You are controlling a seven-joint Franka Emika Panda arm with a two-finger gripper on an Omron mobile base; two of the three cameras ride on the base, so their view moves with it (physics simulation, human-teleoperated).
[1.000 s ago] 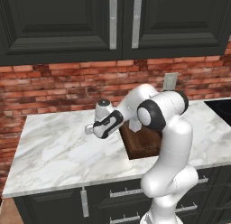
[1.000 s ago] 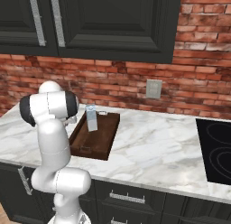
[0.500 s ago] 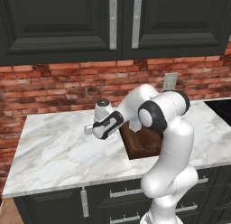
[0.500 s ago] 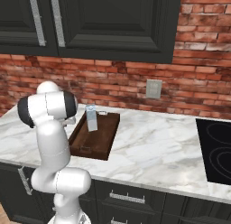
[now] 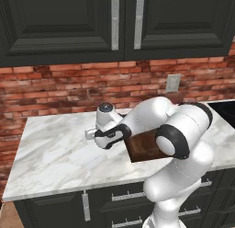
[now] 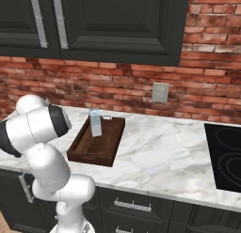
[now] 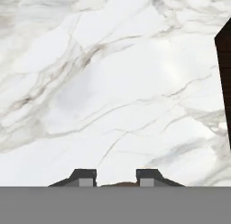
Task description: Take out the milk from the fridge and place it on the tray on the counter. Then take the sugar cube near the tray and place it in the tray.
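The milk, a small pale carton with a gabled top, stands upright in the far part of the dark wooden tray on the marble counter. In the left base view my arm crosses over the tray, and my gripper hangs over the counter just left of it. In the hand view the tray's edge is at the right. A thin beige-brown sliver, the sugar cube, fills the gap between the fingertips of my gripper, which looks shut on it.
A black cooktop sits in the counter far to the right. A wall outlet is set in the brick wall behind the tray. Dark upper cabinets hang overhead. Bare marble lies under the hand.
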